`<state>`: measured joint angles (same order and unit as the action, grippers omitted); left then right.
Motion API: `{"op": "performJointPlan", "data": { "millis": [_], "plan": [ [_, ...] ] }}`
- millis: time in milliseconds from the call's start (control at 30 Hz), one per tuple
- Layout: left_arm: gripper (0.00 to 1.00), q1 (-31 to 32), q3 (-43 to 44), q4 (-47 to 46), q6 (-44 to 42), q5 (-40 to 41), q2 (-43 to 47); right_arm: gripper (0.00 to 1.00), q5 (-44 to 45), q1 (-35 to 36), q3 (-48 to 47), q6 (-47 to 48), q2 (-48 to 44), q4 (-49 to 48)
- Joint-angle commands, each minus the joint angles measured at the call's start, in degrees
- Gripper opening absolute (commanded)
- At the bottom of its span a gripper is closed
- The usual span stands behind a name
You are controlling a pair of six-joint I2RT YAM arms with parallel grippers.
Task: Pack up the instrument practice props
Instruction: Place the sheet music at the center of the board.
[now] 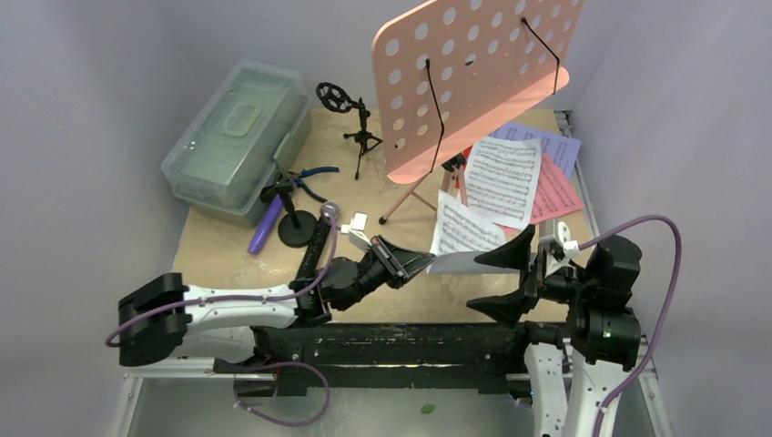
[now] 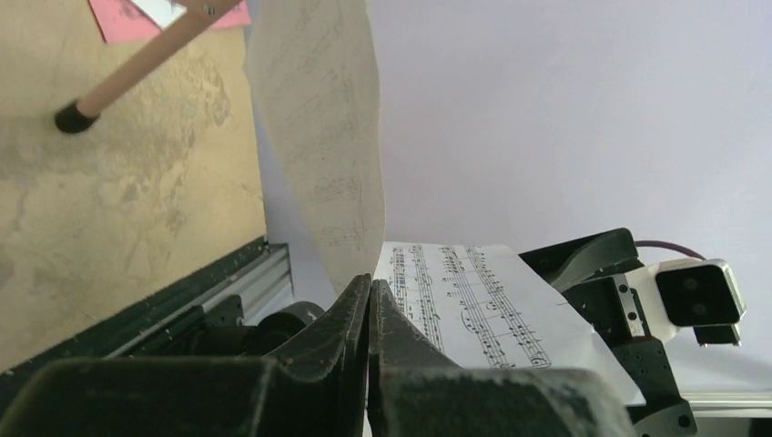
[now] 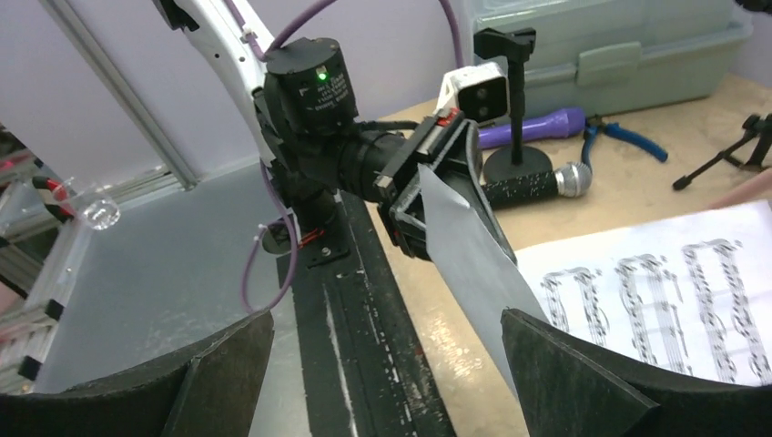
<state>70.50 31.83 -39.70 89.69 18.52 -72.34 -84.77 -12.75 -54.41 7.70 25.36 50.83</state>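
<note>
My left gripper (image 1: pixel 424 262) is shut on the near edge of a white sheet-music page (image 1: pixel 460 232) and holds it lifted and curled above the board; in the left wrist view the page (image 2: pixel 320 137) rises from between the closed jaws. My right gripper (image 1: pixel 502 280) is open and empty just right of that page; in the right wrist view the page's grey underside (image 3: pixel 464 255) runs beside the right fingertip (image 3: pixel 583 373). The pink perforated music rack (image 1: pixel 473 73) stands at the back. White (image 1: pixel 502 177), lilac (image 1: pixel 551 146) and red (image 1: pixel 557 193) pages lie under it.
A clear greenish case (image 1: pixel 238 137) sits shut at the back left. A black mic tripod (image 1: pixel 360 132) stands beside it. Blue-handled pliers (image 1: pixel 316 175), a purple microphone (image 1: pixel 267 226) beside a round stand and a black-silver microphone (image 1: pixel 317 244) lie left of my left gripper.
</note>
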Motion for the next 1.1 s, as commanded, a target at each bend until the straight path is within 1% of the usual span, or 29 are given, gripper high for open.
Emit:
{"op": "performJointPlan", "data": {
  "millis": [0,133,233,367,500,700,800,900,967,1067],
  "plan": [
    [0.00,-0.8,-2.5,7.0,-18.0,4.0,9.5,0.99,-0.7,0.2,-4.1,9.0,2.2,4.6],
    [0.00,-1.1,-1.8,19.2,-32.2,6.5,17.3,0.99,-1.2,0.2,-7.4,12.7,3.3,5.5],
    [0.00,-1.1,-0.6,25.6,-45.5,5.4,21.7,0.99,0.1,0.2,-9.5,13.3,3.8,4.3],
    [0.00,-1.1,4.2,33.9,-59.3,3.1,22.5,0.99,6.1,0.2,-12.6,17.1,5.4,4.6],
    [0.00,-1.0,8.1,36.6,-70.7,-2.7,20.5,0.99,10.4,0.2,-12.7,25.9,8.7,8.8],
    [0.00,-1.0,13.0,36.0,-83.2,-10.5,16.7,0.99,15.1,0.2,-12.7,38.7,16.6,14.7],
    [0.00,-1.0,16.4,38.9,-87.9,-11.8,15.1,0.99,18.1,0.2,-14.1,48.1,20.4,18.5],
    [0.00,-1.0,19.0,42.5,-92.3,-11.8,14.1,0.99,19.9,0.2,-15.3,55.0,23.5,20.9],
    [0.00,-1.0,20.2,43.9,-93.7,-12.0,13.5,0.99,19.8,0.2,-15.3,60.1,24.6,22.6],
    [0.00,-1.0,20.7,44.4,-94.3,-12.7,13.3,0.99,19.2,0.2,-14.4,63.4,25.4,22.7]
  ]
}}
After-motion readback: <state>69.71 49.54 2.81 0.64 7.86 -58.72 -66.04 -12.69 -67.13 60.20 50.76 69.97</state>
